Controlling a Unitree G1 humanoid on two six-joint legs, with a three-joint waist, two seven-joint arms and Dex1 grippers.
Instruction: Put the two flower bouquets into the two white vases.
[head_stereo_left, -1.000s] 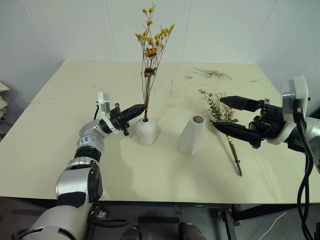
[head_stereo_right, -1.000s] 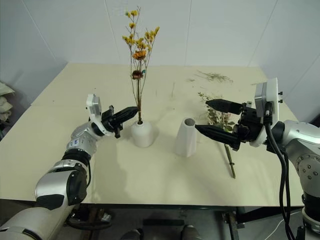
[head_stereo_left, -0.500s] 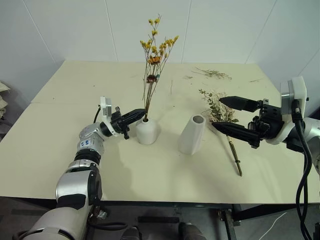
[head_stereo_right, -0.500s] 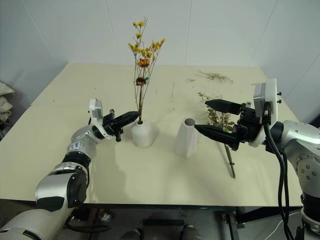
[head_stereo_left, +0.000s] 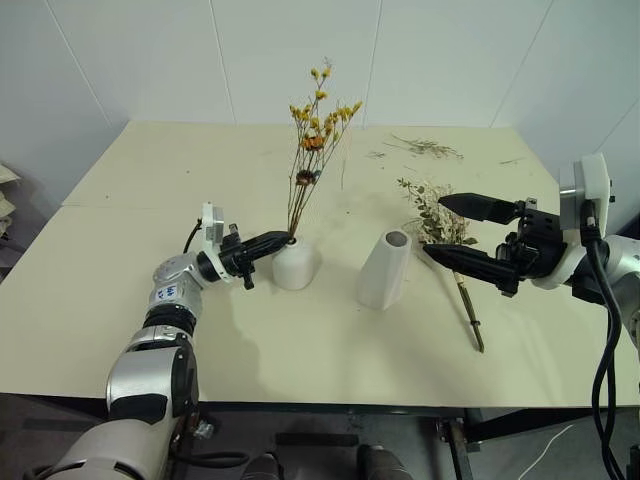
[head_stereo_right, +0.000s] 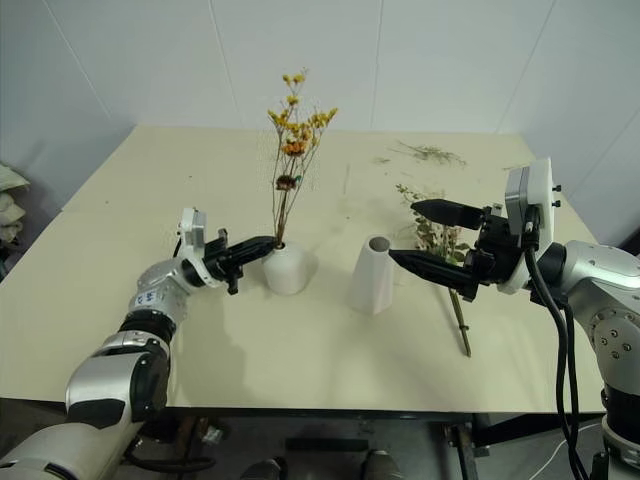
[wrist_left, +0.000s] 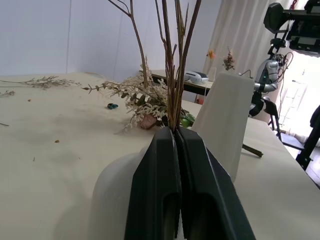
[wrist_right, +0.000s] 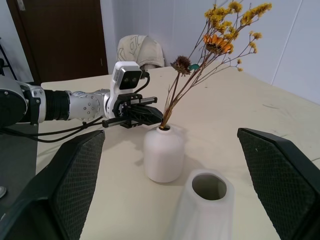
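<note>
The slim bouquet (head_stereo_left: 318, 112) of yellow-orange blooms stands with its thin brown stems in the hole of the short rounded white vase (head_stereo_left: 296, 265), leaning to the right. My left gripper (head_stereo_left: 283, 240) is shut on those stems just above the vase's mouth; the left wrist view shows the stems (wrist_left: 171, 75) rising from between the closed fingers. To its right stands the taller cone vase (head_stereo_left: 384, 268). The bushy green-beige bouquet (head_stereo_left: 438, 218) lies on the table beyond that, thick stem (head_stereo_left: 469, 308) toward me. My right gripper (head_stereo_left: 435, 226) hangs wide open above it, holding nothing.
Thin loose sprigs (head_stereo_left: 428, 148) lie at the table's back right, and a single twig (head_stereo_left: 343, 173) behind the short vase. The cream table (head_stereo_left: 150, 180) stretches bare to the left and front. White walls close the back.
My left gripper has sunk toward the short vase's mouth with the yellow bouquet, which now sits lower and leans more to the right. The right arm has kept still.
</note>
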